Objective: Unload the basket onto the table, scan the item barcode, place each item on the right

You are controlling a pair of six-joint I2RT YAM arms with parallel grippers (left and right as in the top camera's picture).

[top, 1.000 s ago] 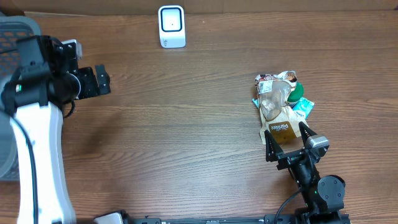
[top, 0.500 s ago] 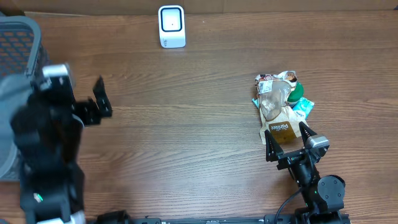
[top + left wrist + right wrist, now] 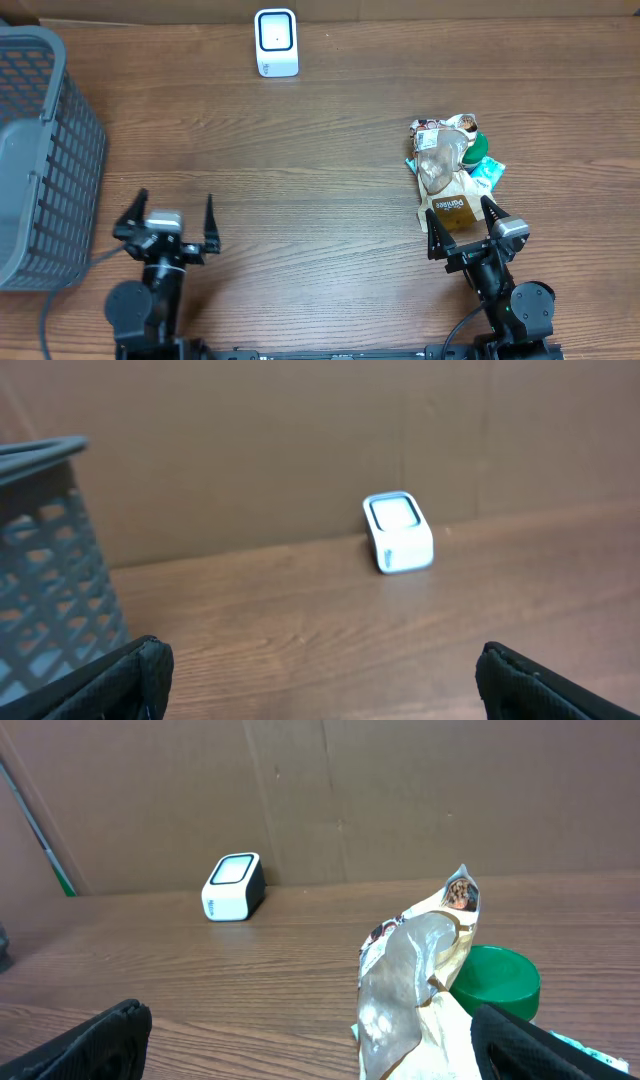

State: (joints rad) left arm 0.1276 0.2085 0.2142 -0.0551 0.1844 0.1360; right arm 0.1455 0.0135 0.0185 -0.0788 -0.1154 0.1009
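Observation:
The white barcode scanner (image 3: 276, 42) stands at the table's far edge, and both wrist views show it (image 3: 398, 532) (image 3: 232, 886). The items lie in a pile at the right: a crinkled tan snack bag (image 3: 447, 175) (image 3: 420, 970) with a clear window, a green lid (image 3: 478, 146) (image 3: 495, 980) and small packets. My right gripper (image 3: 462, 222) (image 3: 310, 1045) is open just in front of the pile, with its spread fingers well above the bag's near end. My left gripper (image 3: 169, 216) (image 3: 320, 675) is open and empty at the near left, far from the pile.
A grey mesh basket (image 3: 40, 150) (image 3: 50, 560) stands at the left edge, just beyond and to the left of my left gripper. A cardboard wall runs behind the scanner. Bare wood lies between the two grippers.
My left arm has swung down from beside the basket to the near left edge and now faces the scanner. The basket is uncovered. Right arm and pile are unchanged.

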